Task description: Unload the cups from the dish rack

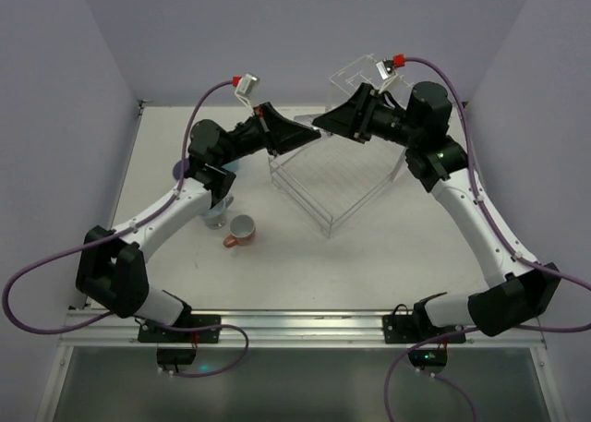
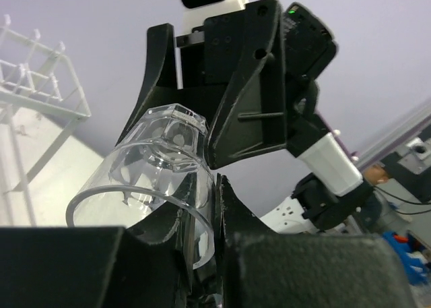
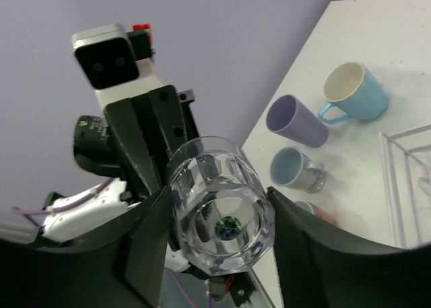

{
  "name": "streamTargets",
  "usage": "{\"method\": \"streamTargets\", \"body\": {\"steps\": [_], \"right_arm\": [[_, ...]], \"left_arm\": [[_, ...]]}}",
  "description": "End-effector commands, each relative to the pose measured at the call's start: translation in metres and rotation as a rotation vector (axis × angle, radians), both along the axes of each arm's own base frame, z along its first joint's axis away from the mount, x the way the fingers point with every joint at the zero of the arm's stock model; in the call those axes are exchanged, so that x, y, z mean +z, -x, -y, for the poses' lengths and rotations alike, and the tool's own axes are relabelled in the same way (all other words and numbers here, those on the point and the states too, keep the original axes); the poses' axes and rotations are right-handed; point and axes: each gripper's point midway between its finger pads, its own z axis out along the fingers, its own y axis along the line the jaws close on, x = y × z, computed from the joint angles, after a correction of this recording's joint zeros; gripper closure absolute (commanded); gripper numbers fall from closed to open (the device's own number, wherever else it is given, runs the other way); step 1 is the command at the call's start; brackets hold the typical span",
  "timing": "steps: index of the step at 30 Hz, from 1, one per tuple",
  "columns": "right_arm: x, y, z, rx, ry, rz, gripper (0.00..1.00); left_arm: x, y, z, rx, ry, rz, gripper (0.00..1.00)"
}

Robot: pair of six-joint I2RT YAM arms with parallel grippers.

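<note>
**Four mugs out, a clear glass passing between the arms**

Lavender walls close in a white table (image 1: 369,256), with the dish rack (image 1: 337,177) at its middle. In the top view the rack's low basket shows no mugs; part of its raised tier is hidden behind the right arm, so I cannot vouch for that part.

All four mugs stand on the table at about 9 o'clock from the rack. The right wrist view shows the light blue mug (image 3: 353,92), the lavender mug (image 3: 296,121) and the grey-blue mug (image 3: 296,171) close together. The salmon-pink mug (image 1: 242,230) sits nearer the arm bases, at about 8 o'clock.

By that count the mug work looks done. What appears left is a clear glass (image 2: 158,173), held in the air above the rack's 11 o'clock corner, which has yet to be set down.

The left gripper (image 1: 309,136) is nearly closed. Its fingers pinch the thin wall of the glass at the rim, one inside and one outside. The right gripper (image 1: 328,122) stands about half open with the faceted base end of the glass between its fingers, which touch it on both sides. Both claws therefore hold the one glass, tip to tip, and it looks like a handover from one arm to the other.
</note>
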Motion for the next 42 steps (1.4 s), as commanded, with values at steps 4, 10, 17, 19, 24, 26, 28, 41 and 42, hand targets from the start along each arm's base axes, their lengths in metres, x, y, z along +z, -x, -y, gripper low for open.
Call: {"method": "streamTargets", "body": {"steps": [4,10,17,19,24,26,28,41,42], "right_arm": [[0.015,0.001,0.033,-0.195,0.176,0.122,0.13],[-0.003,0.004,0.072,-0.342,0.379,0.116,0.01],[-0.039,0.017,0.114,-0.464,0.575,0.05,0.01],[-0.051,0.021,0.119,-0.477,0.599,0.034,0.01],[-0.063,0.038,0.127,-0.479,0.609,0.031,0.01],[-0.066,0.043,0.13,-0.481,0.617,0.03,0.01],[-0.073,0.045,0.135,-0.494,0.634,0.016,0.01],[-0.099,0.074,0.154,-0.529,0.688,-0.018,0.01],[-0.101,0.075,0.157,-0.542,0.698,-0.021,0.01]], "left_arm": [[-0.026,-0.005,-0.021,0.167,-0.292,-0.025,1.0],[-0.077,0.018,-0.057,0.236,-0.601,-0.085,1.0],[-0.184,0.049,-0.087,0.332,-0.997,-0.279,1.0],[-0.208,0.063,-0.084,0.315,-1.07,-0.304,1.0],[-0.243,0.085,-0.078,0.333,-1.194,-0.319,1.0],[-0.256,0.092,-0.076,0.344,-1.248,-0.307,1.0],[-0.264,0.096,-0.075,0.356,-1.277,-0.315,1.0],[-0.346,0.1,-0.088,0.393,-1.549,-0.357,1.0],[-0.349,0.099,-0.086,0.389,-1.545,-0.358,1.0]]}}
